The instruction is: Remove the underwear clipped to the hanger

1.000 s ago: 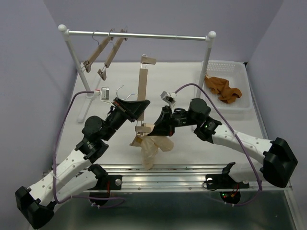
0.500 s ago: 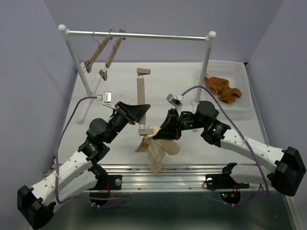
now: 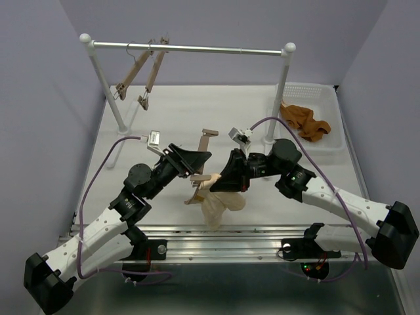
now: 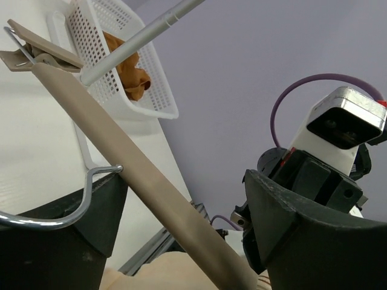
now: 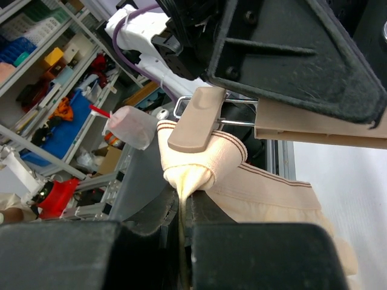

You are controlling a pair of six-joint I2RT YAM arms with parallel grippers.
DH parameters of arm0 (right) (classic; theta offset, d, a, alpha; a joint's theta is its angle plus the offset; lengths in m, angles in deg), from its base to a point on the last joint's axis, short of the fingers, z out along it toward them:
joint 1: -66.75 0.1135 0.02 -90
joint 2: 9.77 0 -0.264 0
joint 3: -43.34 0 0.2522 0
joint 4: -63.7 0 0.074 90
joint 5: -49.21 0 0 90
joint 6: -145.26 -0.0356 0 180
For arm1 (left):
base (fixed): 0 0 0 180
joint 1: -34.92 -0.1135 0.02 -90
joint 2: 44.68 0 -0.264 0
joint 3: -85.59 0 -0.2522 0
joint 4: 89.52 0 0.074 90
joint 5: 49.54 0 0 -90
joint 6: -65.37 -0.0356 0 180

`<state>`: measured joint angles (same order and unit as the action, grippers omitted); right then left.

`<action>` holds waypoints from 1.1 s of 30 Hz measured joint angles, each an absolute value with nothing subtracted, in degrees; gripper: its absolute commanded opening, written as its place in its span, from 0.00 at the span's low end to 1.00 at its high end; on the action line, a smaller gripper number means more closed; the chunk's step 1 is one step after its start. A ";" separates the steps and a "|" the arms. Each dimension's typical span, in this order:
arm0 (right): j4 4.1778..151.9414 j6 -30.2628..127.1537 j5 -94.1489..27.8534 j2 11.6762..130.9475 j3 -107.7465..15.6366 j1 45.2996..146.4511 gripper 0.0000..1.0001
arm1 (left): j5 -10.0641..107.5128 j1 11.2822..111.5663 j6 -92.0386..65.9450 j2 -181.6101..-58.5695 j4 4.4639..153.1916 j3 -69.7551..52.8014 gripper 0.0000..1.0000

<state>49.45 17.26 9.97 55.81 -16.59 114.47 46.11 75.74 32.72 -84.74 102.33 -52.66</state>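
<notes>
The hanger (image 3: 206, 141) lies tilted between my arms, its wooden bar (image 4: 121, 151) running slantwise through the wide gap of my open left gripper (image 3: 195, 163), unclamped. Its wire hook (image 4: 91, 181) rests on the top of one finger (image 4: 66, 241). The pale beige underwear (image 3: 220, 205) hangs bunched from the hanger's near end. In the right wrist view the near clip (image 5: 196, 118) still pinches the waistband of the underwear (image 5: 266, 193). My right gripper (image 5: 184, 208) is shut on a fold of the fabric just below that clip. The far clip (image 4: 36, 51) holds nothing.
A white basket (image 3: 328, 102) at the far right holds an orange-brown cloth (image 3: 307, 122). A metal rack rail (image 3: 190, 48) spans the back on two white posts (image 3: 281, 92), with two bare hangers (image 3: 138, 82) on it. The aluminium frame (image 3: 223, 246) lines the near edge.
My left gripper has opened and let go of the hanger bar. The hanger's far end has swung down and to the right. The right gripper still holds the underwear.
</notes>
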 measured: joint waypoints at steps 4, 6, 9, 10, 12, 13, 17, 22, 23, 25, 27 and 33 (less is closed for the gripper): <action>49.48 17.31 9.23 55.81 -16.11 114.47 0.01 | 46.16 75.74 32.52 -84.04 100.60 -52.66 0.99; 49.56 17.44 8.66 55.53 -15.28 114.47 0.01 | 45.94 75.74 32.47 -83.73 99.09 -52.66 0.99; 50.07 18.07 7.42 55.42 -14.32 114.47 0.01 | 45.68 75.74 32.50 -83.51 97.06 -52.66 0.99; 50.11 18.40 7.05 55.42 -14.15 114.47 0.01 | 45.57 75.72 32.52 -83.49 96.67 -52.66 0.99; 50.57 19.21 6.13 55.40 -13.82 114.47 0.01 | 45.35 75.70 32.56 -83.51 95.40 -52.66 0.99; 51.42 19.84 5.19 55.40 -13.80 114.47 0.01 | 45.26 75.70 32.58 -83.51 94.72 -52.66 0.99; 54.42 22.16 1.14 55.27 -13.80 114.47 0.01 | 44.85 75.37 32.76 -84.54 90.11 -50.98 0.99; 57.78 25.02 -6.03 53.82 -13.80 113.34 0.01 | 43.58 74.65 33.06 -85.65 81.46 -45.77 0.99; 58.09 25.59 -7.18 53.45 -13.80 113.10 0.01 | 43.32 74.56 33.15 -85.57 79.97 -44.79 0.99; 58.48 26.64 -9.11 52.71 -13.80 112.48 0.01 | 42.88 74.26 33.92 -84.65 78.07 -44.16 0.99; 58.94 27.95 -10.70 51.92 -13.80 111.65 0.01 | 42.73 74.04 34.79 -83.53 76.63 -44.31 0.99; 60.19 31.38 -10.86 51.66 -13.80 110.69 0.01 | 43.25 72.88 37.63 -79.67 75.62 -46.08 0.99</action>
<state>60.19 31.38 -10.86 51.66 -13.80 110.69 43.25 72.88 37.63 -79.67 75.62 -46.08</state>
